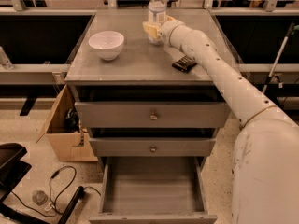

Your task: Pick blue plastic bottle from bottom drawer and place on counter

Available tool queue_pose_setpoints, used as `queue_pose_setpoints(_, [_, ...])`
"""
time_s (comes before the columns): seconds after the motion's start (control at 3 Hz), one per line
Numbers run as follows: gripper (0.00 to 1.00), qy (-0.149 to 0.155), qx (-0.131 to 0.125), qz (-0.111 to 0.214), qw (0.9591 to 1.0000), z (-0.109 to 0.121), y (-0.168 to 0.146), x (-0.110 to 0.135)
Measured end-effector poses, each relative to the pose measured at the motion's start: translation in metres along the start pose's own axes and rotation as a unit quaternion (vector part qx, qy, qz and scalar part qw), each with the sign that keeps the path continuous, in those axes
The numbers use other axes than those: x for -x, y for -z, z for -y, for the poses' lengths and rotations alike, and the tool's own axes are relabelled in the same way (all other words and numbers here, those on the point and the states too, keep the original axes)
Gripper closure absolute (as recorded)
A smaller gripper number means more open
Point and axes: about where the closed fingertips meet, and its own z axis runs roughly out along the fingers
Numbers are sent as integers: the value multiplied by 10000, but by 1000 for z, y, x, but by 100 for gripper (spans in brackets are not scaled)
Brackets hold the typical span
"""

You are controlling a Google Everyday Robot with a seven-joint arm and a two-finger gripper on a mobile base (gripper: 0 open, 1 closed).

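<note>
Grey counter [135, 66]: the blue plastic bottle [157, 10] stands upright right of the white bowl [106, 43], gripper [154, 31] at its base, clamped or not we cannot tell. We judge it light, crushable; hold mid-body.

A pale speckled floor [23, 125] is running under everything, lit evenly. An open cardboard box [58, 127] is leaning against the left side of the bench [135, 62]. Black cables [63, 183] are looping across the floor at lower left, beside a black piece of equipment [10, 164]. Grey metal rails [32, 73] are spanning dark bays on both sides behind. A thin white pole [279, 50] is slanting at right. The claw [154, 31] is sitting over the bench's far side.
</note>
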Motion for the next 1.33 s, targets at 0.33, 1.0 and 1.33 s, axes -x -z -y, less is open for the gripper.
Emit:
queue_pose_setpoints(0.33, [0, -3, 16, 4, 10000, -1, 0, 2])
queue_pose_setpoints(1.0, [0, 144, -59, -58, 9999, 4, 25, 39])
queue_pose_setpoints(1.33, [0, 431, -161, -576, 9973, 5, 75, 73])
